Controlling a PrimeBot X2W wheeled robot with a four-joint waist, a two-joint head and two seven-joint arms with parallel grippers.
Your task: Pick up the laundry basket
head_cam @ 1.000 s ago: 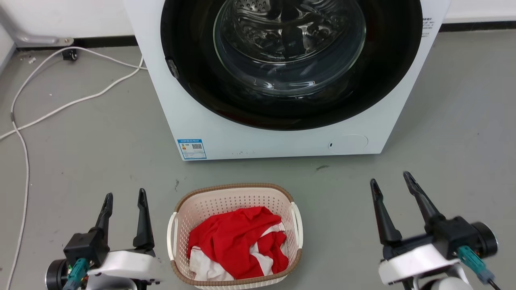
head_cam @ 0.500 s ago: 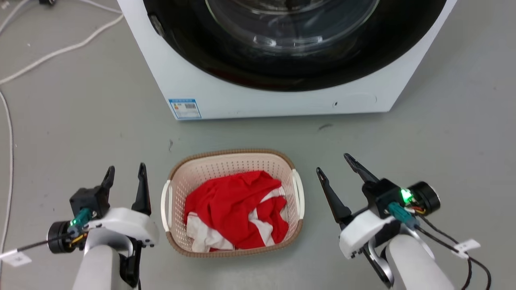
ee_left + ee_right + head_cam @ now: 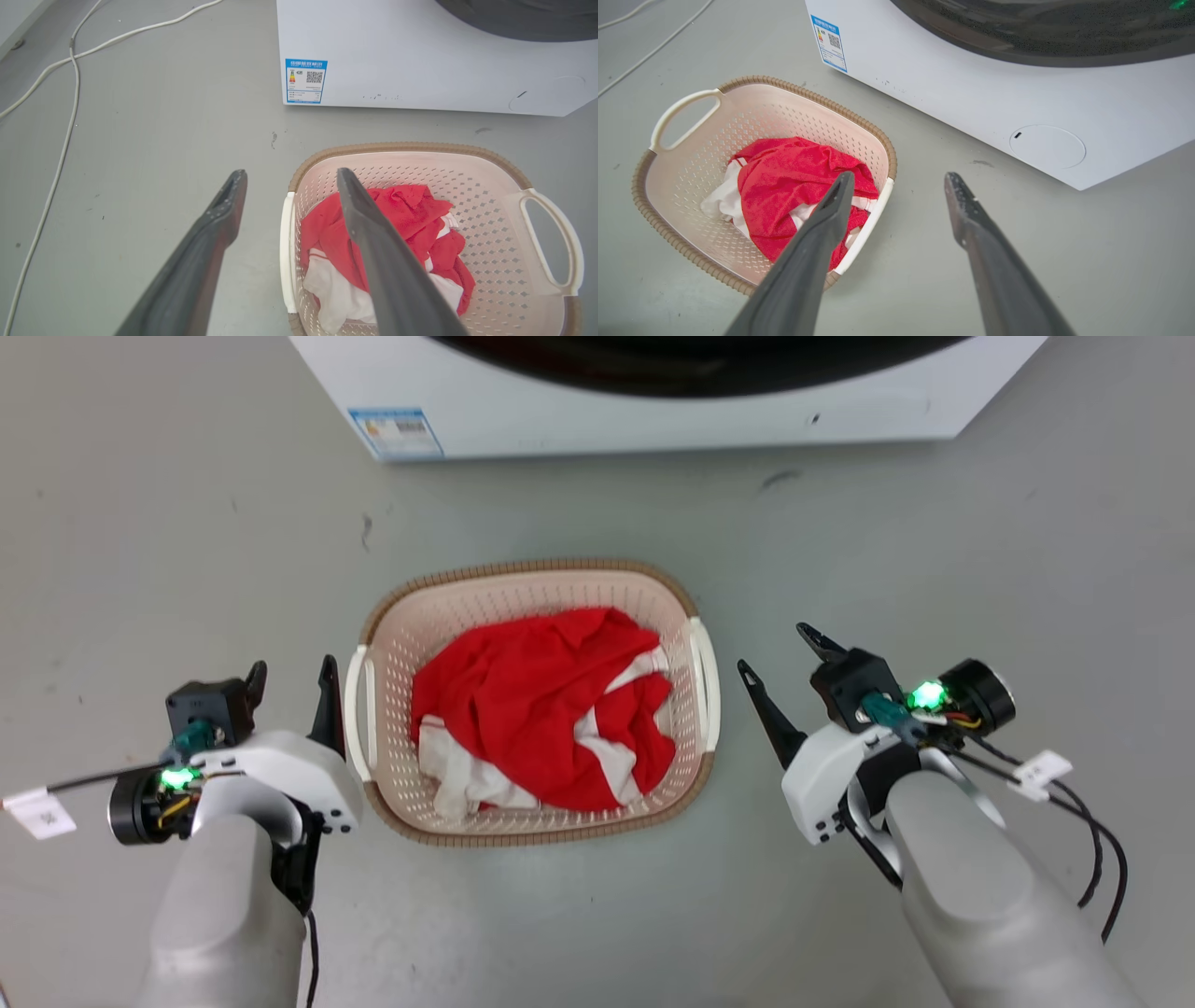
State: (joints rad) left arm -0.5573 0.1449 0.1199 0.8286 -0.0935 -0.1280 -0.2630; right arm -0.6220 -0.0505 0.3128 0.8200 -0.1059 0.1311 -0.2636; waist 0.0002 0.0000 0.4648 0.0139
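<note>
1. My left gripper (image 3: 290, 670) hovers just left of the basket (image 3: 523, 567), fingers apart, pointing far.
2. My right gripper (image 3: 773, 649) hovers near its right handle (image 3: 709, 681), fingers apart, angled far-left.
3. The basket rests on the floor (image 3: 187, 523) between them, long axis left-right, opening up.
</note>
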